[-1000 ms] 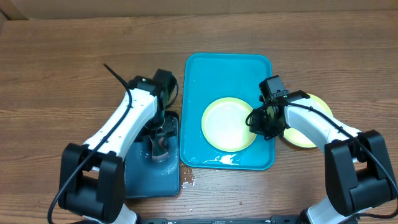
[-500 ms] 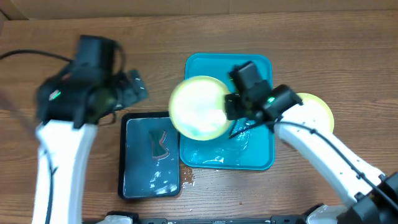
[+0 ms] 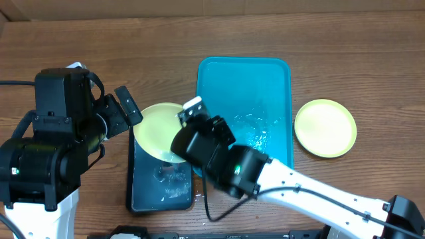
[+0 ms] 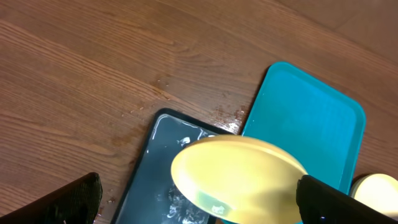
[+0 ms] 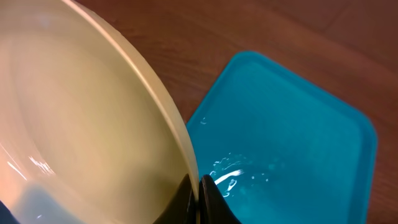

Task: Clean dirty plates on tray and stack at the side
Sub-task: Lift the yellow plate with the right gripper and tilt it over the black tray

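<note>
My right gripper [image 5: 198,193] is shut on the rim of a yellow-green plate [image 3: 158,131], which it holds tilted over the dark basin [image 3: 143,196]; the plate also shows in the left wrist view [image 4: 239,177] and fills the left half of the right wrist view [image 5: 81,124]. My left gripper [image 4: 199,205] is open and empty, raised above the basin's left side, its fingers either side of the plate in its view. The turquoise tray [image 3: 265,86] holds no plate, only water drops. Another plate [image 3: 325,127] lies on the table right of the tray.
The dark basin [image 4: 158,168] holds water and stands left of the tray [image 4: 305,124]. Water drops lie on the wood by the basin's near right corner [image 3: 201,192]. The left arm's body [image 3: 53,153] looms over the table's left.
My right gripper lifted the plate off the tray and carried it left over the basin. My left arm rose out of the basin and drew back to the left.
</note>
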Controlling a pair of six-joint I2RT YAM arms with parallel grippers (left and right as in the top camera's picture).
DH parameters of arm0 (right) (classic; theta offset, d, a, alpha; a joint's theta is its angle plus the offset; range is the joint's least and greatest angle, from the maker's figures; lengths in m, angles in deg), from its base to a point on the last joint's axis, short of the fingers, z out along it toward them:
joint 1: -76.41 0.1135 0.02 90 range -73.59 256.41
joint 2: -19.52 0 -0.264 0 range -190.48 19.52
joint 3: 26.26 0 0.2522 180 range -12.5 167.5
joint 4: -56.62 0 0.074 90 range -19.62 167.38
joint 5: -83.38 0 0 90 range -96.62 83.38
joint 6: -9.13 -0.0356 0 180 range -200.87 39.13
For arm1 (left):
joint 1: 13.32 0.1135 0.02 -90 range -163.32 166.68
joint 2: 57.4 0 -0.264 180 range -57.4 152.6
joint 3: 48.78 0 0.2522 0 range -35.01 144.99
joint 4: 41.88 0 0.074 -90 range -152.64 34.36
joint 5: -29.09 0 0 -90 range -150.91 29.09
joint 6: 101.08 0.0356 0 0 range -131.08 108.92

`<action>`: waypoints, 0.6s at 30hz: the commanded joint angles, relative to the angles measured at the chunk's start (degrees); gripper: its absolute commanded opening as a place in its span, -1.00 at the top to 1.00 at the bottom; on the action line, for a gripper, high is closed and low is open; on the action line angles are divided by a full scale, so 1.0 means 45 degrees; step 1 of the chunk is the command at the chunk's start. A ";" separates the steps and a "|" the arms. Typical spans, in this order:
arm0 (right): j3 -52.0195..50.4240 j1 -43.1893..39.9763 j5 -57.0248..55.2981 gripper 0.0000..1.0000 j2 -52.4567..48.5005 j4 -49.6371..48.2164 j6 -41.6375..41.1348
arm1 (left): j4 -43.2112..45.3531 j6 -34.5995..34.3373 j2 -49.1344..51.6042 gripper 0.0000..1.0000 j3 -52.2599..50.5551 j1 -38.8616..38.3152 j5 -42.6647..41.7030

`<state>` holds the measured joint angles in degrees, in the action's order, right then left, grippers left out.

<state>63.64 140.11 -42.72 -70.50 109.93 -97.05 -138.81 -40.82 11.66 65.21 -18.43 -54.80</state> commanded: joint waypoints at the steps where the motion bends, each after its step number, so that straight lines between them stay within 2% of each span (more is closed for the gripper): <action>1: 0.0170 0.0767 -0.2545 0.92 0.0068 -0.0053 -0.0005 | -0.0039 0.0325 0.0044 -1.00 0.0165 0.0073 0.0102; 5: 0.0170 0.1467 -0.3162 0.92 0.0068 0.0063 -0.0005 | -0.0039 0.0325 0.0131 -1.00 0.0165 0.0073 0.0102; 12: 0.0170 0.2769 -0.5683 0.92 0.0068 0.0078 0.0000 | -0.0039 0.0325 0.0311 -0.99 0.0165 0.0073 0.0102; 18: 0.0170 0.3138 -0.5897 0.92 0.0068 0.0083 0.0044 | -0.0039 0.0325 0.0427 -1.00 0.0165 0.0073 0.0102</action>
<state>63.64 153.60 -65.56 -70.50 110.50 -96.77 -138.84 -40.64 13.25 65.21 -18.43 -54.80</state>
